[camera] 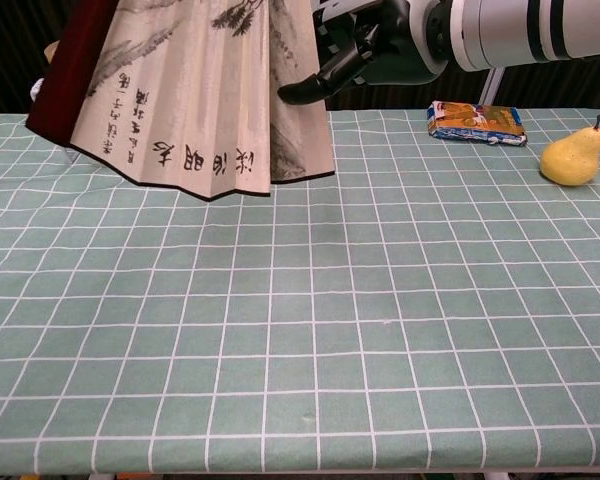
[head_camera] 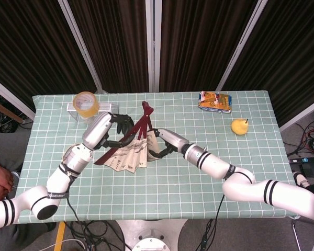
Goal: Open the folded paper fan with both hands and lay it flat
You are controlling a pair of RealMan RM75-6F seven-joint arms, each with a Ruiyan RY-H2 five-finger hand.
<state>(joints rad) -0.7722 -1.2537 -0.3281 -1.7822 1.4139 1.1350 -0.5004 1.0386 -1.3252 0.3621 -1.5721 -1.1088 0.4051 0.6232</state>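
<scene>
The paper fan [head_camera: 130, 155] is partly spread and held up off the green checked table [head_camera: 162, 188], its dark red ribs meeting at the pivot [head_camera: 145, 106]. My left hand [head_camera: 111, 130] grips the ribs on the fan's left side. My right hand [head_camera: 163, 143] pinches the fan's right edge. In the chest view the fan [camera: 200, 100] hangs at the upper left, showing ink painting and writing, with its dark red guard [camera: 65, 80] on the left. There my right hand [camera: 370, 45] lays a finger over the fan's right edge. My left hand is out of the chest view.
A roll of tape [head_camera: 86, 103] stands on a clear block at the back left. A snack packet [camera: 476, 121] lies at the back right, and a yellow pear [camera: 570, 157] sits right of it.
</scene>
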